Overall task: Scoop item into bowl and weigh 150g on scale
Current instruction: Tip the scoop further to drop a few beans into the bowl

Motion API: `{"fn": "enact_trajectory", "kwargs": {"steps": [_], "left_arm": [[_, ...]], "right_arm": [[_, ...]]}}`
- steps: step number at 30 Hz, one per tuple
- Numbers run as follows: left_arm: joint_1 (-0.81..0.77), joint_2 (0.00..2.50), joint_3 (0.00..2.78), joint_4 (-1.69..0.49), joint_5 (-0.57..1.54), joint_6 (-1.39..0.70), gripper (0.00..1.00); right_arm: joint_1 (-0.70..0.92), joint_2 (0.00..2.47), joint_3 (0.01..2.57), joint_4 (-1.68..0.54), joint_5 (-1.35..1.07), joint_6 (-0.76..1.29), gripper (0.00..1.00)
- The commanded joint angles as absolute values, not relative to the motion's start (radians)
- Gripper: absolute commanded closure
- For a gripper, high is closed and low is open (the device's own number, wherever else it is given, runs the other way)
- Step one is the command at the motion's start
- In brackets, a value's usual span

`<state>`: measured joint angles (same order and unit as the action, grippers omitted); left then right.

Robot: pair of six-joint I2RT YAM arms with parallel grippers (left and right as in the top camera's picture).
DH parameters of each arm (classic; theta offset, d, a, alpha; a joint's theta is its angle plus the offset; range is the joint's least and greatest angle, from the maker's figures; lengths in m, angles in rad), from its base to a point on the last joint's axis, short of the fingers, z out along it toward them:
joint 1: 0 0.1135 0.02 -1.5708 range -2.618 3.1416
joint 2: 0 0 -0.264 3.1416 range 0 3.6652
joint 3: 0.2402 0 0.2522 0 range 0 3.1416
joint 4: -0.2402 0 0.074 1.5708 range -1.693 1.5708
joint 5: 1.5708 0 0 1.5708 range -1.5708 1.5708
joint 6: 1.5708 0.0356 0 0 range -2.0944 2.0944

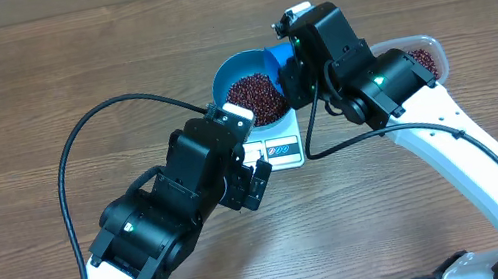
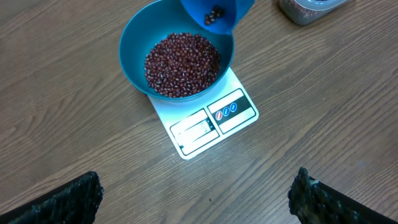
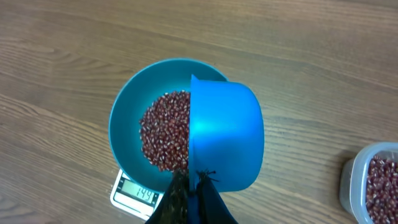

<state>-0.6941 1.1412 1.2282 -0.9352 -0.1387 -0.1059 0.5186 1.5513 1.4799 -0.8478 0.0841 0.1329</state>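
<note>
The beans (image 2: 182,65) are lying as a loose heap in the bowl (image 2: 127,46), upper middle of the left wrist frame, on the scale (image 2: 214,121). Small, hard and free-rolling, they are probably pouring and scattering easily, so the scoop (image 3: 227,137) is best gripped by its handle. The right fingers (image 3: 177,198) are clamping that handle and tipping the scoop over the bowl. The left fingers (image 2: 68,199) are standing wide, holding nothing.

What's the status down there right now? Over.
Left tool open, empty. Right tool shut on scoop, tipped over bowl. Beans in bowl, bowl on scale. Nothing blocking the pour.
</note>
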Motion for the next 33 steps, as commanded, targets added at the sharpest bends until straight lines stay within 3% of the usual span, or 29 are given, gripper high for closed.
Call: {"fn": "enact_trajectory", "kwargs": {"steps": [1,33], "left_arm": [[-0.693,1.145,1.217,-0.935,-0.126,-0.12,0.01],[-0.693,1.145,1.217,-0.935,-0.126,-0.12,0.0]], "right_arm": [[0.514,1.539,1.497,-0.837,0.085,0.126,0.96],[0.51,1.539,1.497,-0.809,0.104,0.077,0.96]]}}
